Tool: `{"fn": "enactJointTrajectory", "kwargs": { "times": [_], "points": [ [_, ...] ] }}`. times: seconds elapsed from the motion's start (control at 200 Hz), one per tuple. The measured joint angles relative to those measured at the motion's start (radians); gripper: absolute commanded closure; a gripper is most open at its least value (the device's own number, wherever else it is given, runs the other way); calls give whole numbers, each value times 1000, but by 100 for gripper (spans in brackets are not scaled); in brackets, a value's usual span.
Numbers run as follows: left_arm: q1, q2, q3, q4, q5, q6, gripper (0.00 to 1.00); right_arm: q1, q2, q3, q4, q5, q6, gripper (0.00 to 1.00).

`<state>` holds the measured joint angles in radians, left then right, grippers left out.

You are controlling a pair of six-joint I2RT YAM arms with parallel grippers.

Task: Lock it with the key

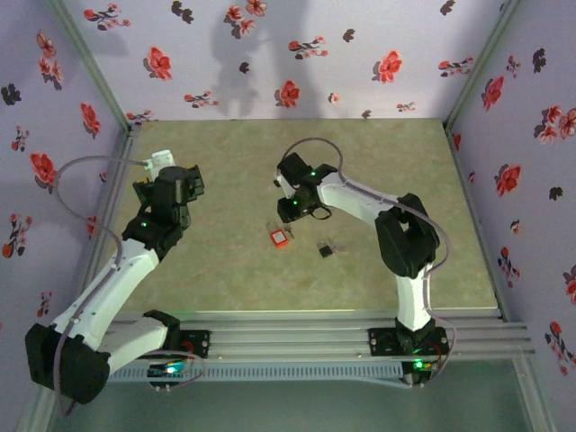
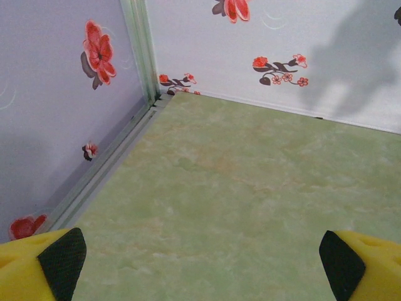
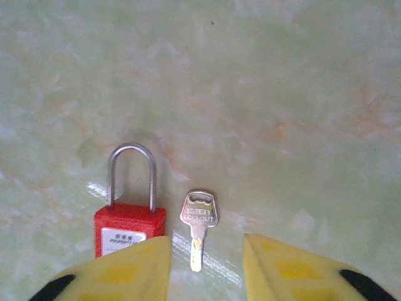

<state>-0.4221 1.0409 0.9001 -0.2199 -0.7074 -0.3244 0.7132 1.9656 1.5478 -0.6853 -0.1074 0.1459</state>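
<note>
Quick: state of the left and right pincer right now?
Left pincer: open, empty.
Right pincer: open, holding nothing; the key lies on the table below its fingers.

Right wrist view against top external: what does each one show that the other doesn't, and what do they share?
Right wrist: the silver key lying flat beside the lock, lettering stamped on its head, its blade below the parted jaws of the right gripper. Top external: the left gripper off near the back-left corner, a small black object right of the lock, flowered walls. Shared: the red lock lying on the green table.
</note>
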Motion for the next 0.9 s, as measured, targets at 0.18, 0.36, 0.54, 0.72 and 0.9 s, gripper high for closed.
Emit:
{"fn": "enactJointTrajectory", "kwargs": {
  "times": [0.18, 0.36, 0.54, 0.72, 0.9],
  "points": [
    [-10, 0, 0, 0, 2, 27, 0, 0, -121, -30, 11, 15, 31, 32],
    [-57, -18, -13, 34, 15, 69, 0, 0, -285, -124, 37, 52, 85, 3],
    [-90, -24, -2, 24, 53, 69, 0, 0, -396, -221, 44, 109, 114, 1],
    [-96, 5, 43, -23, 90, 35, 0, -3, -480, -302, 50, 203, 136, 1],
    [-130, 5, -29, -20, 128, 16, 0, -47, -494, -319, 51, 273, 154, 1]
  ]
}}
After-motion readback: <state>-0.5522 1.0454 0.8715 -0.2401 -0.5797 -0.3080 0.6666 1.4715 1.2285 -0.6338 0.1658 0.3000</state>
